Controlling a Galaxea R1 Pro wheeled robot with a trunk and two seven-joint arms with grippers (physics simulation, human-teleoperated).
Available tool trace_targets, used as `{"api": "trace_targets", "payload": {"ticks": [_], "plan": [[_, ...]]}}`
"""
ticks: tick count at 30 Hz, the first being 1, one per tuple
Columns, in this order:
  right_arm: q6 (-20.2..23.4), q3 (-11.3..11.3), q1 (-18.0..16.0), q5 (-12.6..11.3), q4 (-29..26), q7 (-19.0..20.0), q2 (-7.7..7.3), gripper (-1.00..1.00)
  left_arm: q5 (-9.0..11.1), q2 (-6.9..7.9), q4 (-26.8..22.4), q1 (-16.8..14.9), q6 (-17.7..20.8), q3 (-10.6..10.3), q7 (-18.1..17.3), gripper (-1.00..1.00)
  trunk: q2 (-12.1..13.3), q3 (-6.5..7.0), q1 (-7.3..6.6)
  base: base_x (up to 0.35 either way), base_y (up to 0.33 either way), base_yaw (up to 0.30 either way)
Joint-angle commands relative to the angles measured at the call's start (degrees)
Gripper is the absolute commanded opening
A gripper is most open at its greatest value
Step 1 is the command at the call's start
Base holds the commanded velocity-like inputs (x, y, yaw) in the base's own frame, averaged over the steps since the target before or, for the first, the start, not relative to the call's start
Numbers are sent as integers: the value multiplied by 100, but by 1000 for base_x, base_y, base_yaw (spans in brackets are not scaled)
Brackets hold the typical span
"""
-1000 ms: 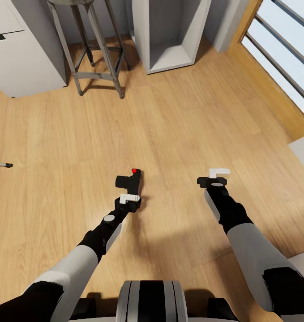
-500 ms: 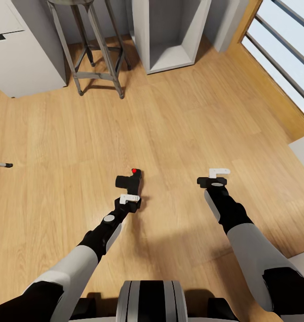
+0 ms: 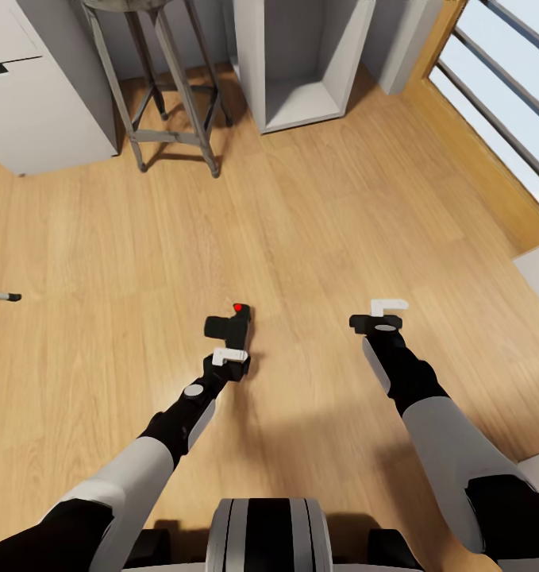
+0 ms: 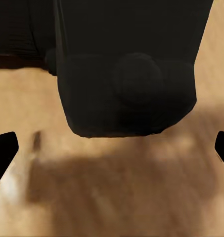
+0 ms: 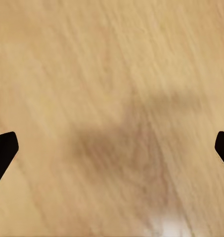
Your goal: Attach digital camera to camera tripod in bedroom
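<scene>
Whole view slightly shifted; camera motion

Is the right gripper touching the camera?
Apart. The head view shows bare wood floor between the right gripper and the camera, which sits at the left gripper.

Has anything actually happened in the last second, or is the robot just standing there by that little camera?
Almost nothing has changed. The whole head view has slid slightly, so the camera on the head shifted, not the things. The left gripper is open with the digital camera just in front of its fingers, the right gripper stays open with nothing in it, and the grey stool stands where it did.
</scene>
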Motion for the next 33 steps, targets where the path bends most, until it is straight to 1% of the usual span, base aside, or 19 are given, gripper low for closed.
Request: {"api": "trace_targets", "payload": {"ticks": [1,7,33], "plan": [[33,35,-2,-37,-8,-49,-9,100,15,1,10,-3,-19,-10,-7,100,-1,-3,1,188,0,0],[33,35,-2,-37,-8,-49,-9,100,15,-2,16,-7,-19,-10,-7,100,-1,-3,1,90,0,0],[33,35,-2,-37,-8,-49,-9,100,15,-2,16,-6,-19,-10,-7,100,-1,-3,1,2,0,0]]}}
